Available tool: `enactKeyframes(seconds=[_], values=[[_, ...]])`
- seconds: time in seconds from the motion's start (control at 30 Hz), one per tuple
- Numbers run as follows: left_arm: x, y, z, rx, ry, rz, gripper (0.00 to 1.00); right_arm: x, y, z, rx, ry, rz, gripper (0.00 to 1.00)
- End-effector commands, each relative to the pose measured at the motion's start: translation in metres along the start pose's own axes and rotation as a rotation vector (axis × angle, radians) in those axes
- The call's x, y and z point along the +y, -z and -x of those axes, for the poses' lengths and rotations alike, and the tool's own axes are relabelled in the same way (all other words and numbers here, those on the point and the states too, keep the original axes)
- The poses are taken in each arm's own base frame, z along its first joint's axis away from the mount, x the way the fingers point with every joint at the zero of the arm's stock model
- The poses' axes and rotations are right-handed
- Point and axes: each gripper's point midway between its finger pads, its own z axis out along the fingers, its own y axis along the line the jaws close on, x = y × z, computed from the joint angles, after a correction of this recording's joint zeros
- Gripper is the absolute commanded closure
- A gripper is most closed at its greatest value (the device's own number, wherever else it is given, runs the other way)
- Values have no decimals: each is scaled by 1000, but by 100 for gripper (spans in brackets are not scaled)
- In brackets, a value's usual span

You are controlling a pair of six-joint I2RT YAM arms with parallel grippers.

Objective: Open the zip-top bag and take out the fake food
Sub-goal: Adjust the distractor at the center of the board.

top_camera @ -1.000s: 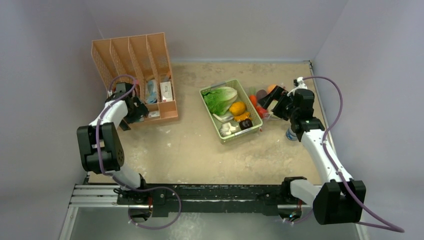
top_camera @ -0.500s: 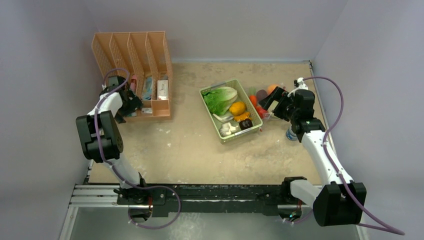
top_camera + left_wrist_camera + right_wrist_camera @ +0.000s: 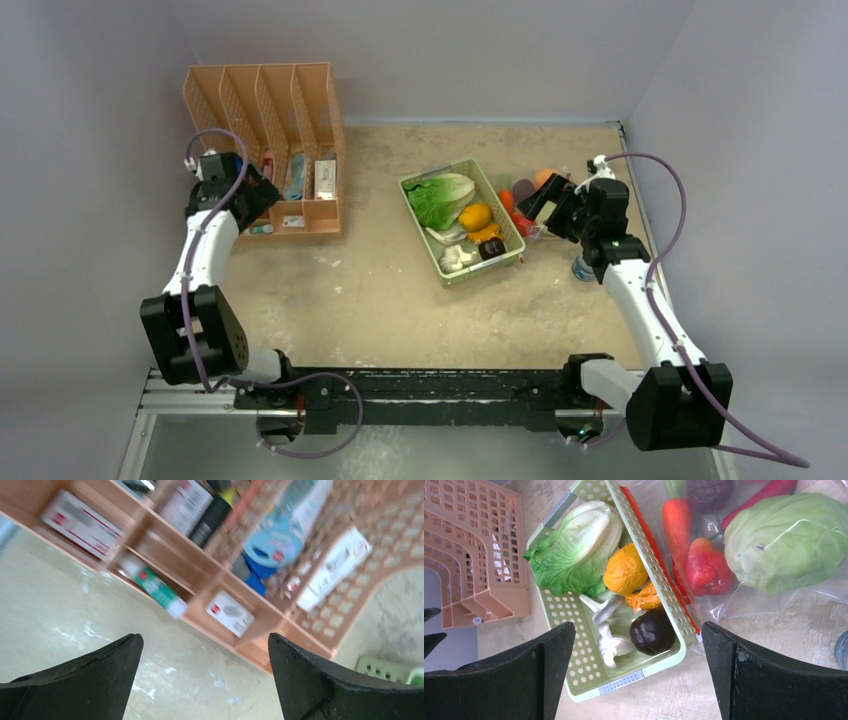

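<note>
The zip-top bag (image 3: pixel 774 595) is clear crinkly plastic and lies on the table against the right side of the green tray, its red zip strip (image 3: pixel 659 560) along the tray wall. Inside it the fake food shows: a pale-green cabbage (image 3: pixel 786 540), a carrot (image 3: pixel 676 522), a red piece (image 3: pixel 706 570), a red chili (image 3: pixel 771 490) and a dark purple piece (image 3: pixel 709 495). My right gripper (image 3: pixel 638 630) hangs open above the bag, just right of the tray. My left gripper (image 3: pixel 204 637) is open and holds nothing, far left by the orange rack.
The pale-green tray (image 3: pixel 644 672) holds a leafy lettuce (image 3: pixel 574 545), a yellow pepper (image 3: pixel 624 570), a white mushroom and a dark round piece. An orange file rack (image 3: pixel 265 110) with boxes and tubes stands at the back left. A blue round object (image 3: pixel 583 268) sits beside the right arm.
The left gripper has risen over the left of the rack and its elbow has dropped toward the base. The rack has shifted slightly. The right arm has not moved.
</note>
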Motion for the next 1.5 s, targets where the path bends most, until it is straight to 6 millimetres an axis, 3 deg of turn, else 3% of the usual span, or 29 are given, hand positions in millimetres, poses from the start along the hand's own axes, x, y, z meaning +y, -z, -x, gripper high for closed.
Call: enactKeyframes(seconds=[0.0,0.1,0.3,0.4,0.63,0.77,1.1,1.23,1.33,1.47], values=[[-45,10,-61,118,-96,-163,4,15,6,19,-55,11,46,0],[-65,15,-109,208,-95,-244,6,19,5,23,-77,-5,65,0],[-60,-16,-140,232,-30,-255,6,23,5,25,-74,-9,82,0],[-42,-41,-123,181,-78,-104,6,25,7,25,-70,2,89,0],[-52,-69,-74,125,-42,-108,6,28,2,14,-22,65,138,0],[-51,-71,-59,116,-82,-82,6,38,-2,5,27,88,215,0],[11,-61,-44,88,-115,147,6,31,-7,1,44,84,190,0],[-1,-55,-52,119,-118,66,6,24,-9,-2,55,91,157,0],[-43,-39,-69,151,-129,-205,6,19,-12,-6,77,106,139,0],[-65,-10,-87,178,-118,-342,6,18,-16,-15,121,127,160,0]])
